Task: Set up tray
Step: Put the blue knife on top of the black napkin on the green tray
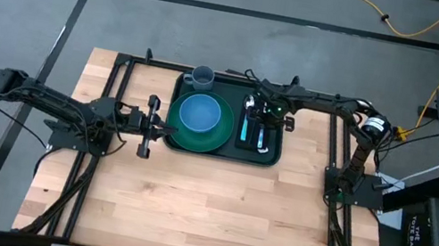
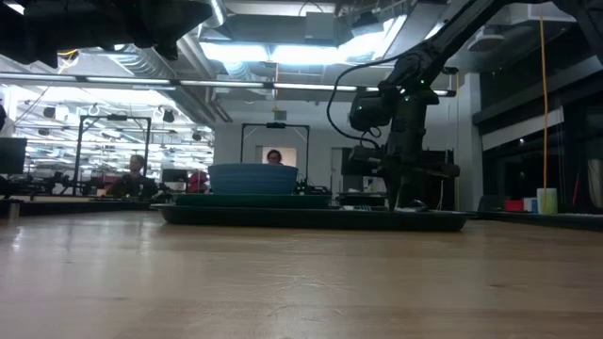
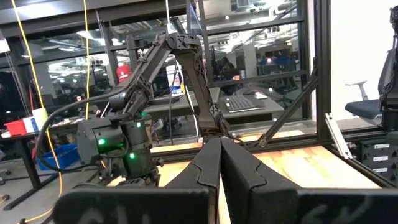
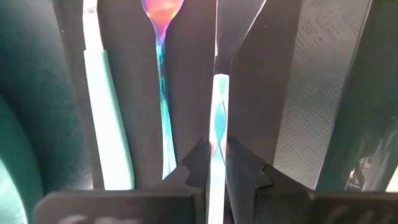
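Tray sits at the table's far middle, w/ plate, bowl and cup. Right gripper is over its black mat, pinching a utensil handle. Left gripper is closed, empty, just beside the tray.

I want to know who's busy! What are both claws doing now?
Left claw: closed, holding nothing.
Right claw: closed on a teal-handled utensil.

Our two arms: right one working, left one waiting.
Our right gripper points straight down from a bent arm, its fingers pinched almost together on something thin. Our left gripper hangs high and level, fingers pressed shut.
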Tool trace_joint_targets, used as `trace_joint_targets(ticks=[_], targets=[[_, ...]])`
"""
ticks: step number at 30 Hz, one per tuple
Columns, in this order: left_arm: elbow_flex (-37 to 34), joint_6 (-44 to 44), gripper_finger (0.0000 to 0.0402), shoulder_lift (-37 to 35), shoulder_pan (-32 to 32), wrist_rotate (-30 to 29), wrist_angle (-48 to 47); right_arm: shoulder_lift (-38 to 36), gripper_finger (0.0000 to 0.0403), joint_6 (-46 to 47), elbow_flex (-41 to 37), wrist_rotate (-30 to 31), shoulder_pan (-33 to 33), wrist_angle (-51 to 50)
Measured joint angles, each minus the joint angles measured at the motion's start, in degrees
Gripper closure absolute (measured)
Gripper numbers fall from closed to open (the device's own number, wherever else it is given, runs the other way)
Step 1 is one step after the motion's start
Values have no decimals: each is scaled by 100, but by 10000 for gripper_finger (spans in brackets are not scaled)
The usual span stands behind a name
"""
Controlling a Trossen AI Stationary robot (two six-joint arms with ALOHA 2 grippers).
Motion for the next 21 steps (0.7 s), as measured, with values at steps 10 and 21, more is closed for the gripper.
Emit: trace_joint_targets(ticks=[10,21], targets=[[0,-60,396,0,0,2,0,0,346,7,0,-72,0,4],[0,-133,396,0,0,2,0,0,344,-15,0,-155,0,20]])
